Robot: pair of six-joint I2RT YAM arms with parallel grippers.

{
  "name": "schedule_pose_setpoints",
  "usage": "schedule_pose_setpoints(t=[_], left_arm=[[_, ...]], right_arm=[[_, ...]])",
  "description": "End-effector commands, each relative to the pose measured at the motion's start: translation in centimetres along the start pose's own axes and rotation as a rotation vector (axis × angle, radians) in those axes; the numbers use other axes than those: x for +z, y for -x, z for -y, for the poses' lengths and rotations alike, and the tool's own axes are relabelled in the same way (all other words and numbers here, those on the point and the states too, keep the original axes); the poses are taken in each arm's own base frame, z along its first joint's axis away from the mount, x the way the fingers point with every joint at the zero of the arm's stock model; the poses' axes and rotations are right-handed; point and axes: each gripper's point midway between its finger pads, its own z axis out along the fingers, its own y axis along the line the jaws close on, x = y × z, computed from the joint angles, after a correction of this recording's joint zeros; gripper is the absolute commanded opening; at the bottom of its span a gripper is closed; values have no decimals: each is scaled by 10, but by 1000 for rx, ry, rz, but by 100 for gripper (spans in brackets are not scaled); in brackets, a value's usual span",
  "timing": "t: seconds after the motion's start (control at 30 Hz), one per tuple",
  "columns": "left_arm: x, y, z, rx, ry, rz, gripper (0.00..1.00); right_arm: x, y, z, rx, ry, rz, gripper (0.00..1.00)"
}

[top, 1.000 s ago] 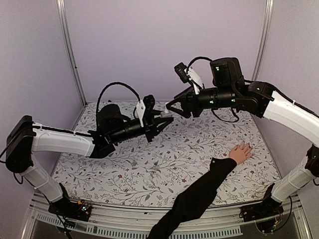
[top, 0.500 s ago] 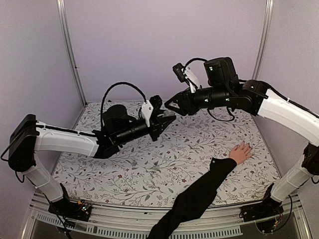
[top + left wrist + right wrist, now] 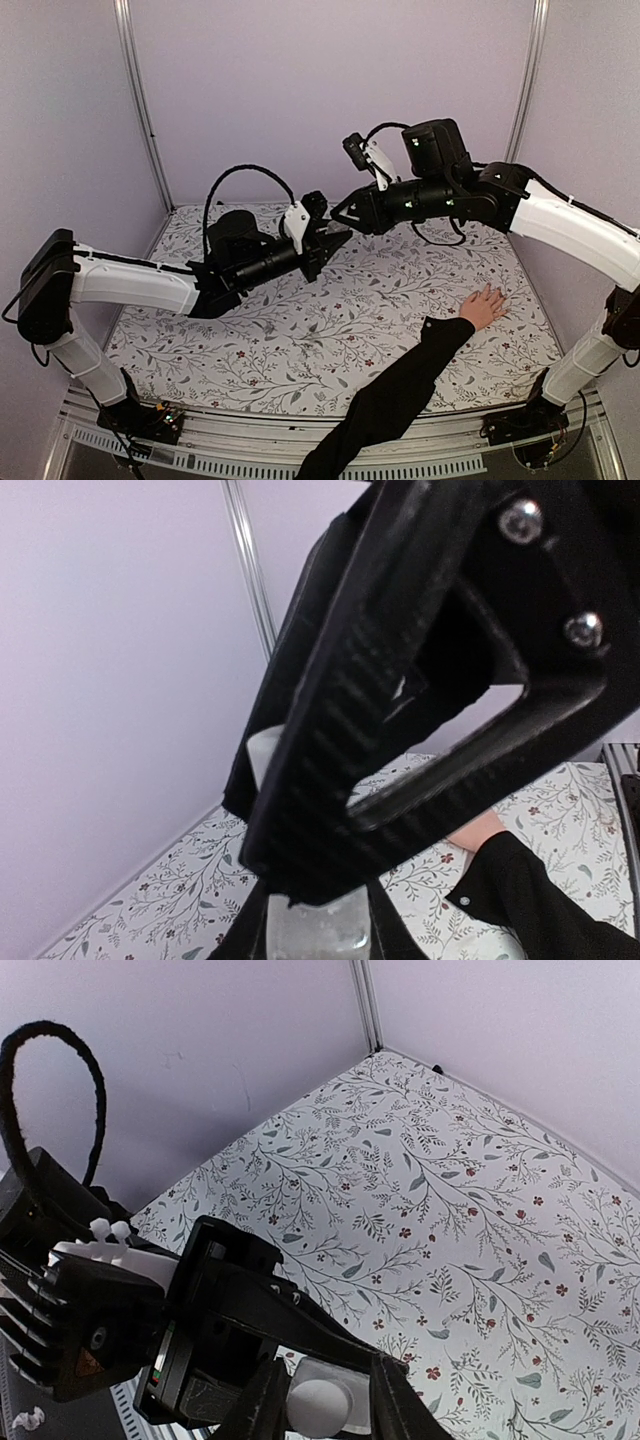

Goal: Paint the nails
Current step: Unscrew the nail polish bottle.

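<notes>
Left hand pinched small pale translucent bottle, held in air above floral-print surface. My right hand straddled its white cap; couldn't tell whether gripping. The nails, on a spread human hand, rested right side, well apart.

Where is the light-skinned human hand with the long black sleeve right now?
In the top external view, the hand lies flat on the floral table cover, at the table's right side, near the raised right arm.
</notes>
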Motion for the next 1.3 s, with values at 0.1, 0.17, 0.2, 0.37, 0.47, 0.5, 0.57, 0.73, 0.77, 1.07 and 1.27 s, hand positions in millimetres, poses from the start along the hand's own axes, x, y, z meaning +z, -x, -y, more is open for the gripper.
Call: schedule_pose_setpoints(t=[0.1,0.17,0.2,0.37,0.47,0.5,0.57,0.73,0.77,1.07,1.27], left_arm=[[5,10,4,8,-6,23,0],[4,12,5,3,-17,32,0],[3,13,7,0,-24,39,0],[1,16,10,-22,-65,56,0],[-1,20,16,-43,-126,79,0],[-3,23,20,-53,-158,92,0],[-7,26,23,-78,-212,110,0],[-15,33,41,-97,-350,141,0],[-16,34,44,-96,-371,145,0],[-18,39,50,-94,-412,162,0],[-18,36,49,-87,-405,156,0]], right_arm=[[2,6,-4,-3,26,8,15],[1,7,-6,-17,38,8,10],[1,7,-8,-23,45,10,8],[-5,12,-14,-63,72,26,0],[-10,14,-22,-112,114,37,0],[-12,14,-24,-138,124,42,0],[-14,13,-27,-178,137,46,0],[-18,8,-29,-291,148,36,0],[-17,6,-29,-304,150,32,0],[-18,3,-27,-341,141,21,24],[-30,13,-26,-319,113,59,42]])
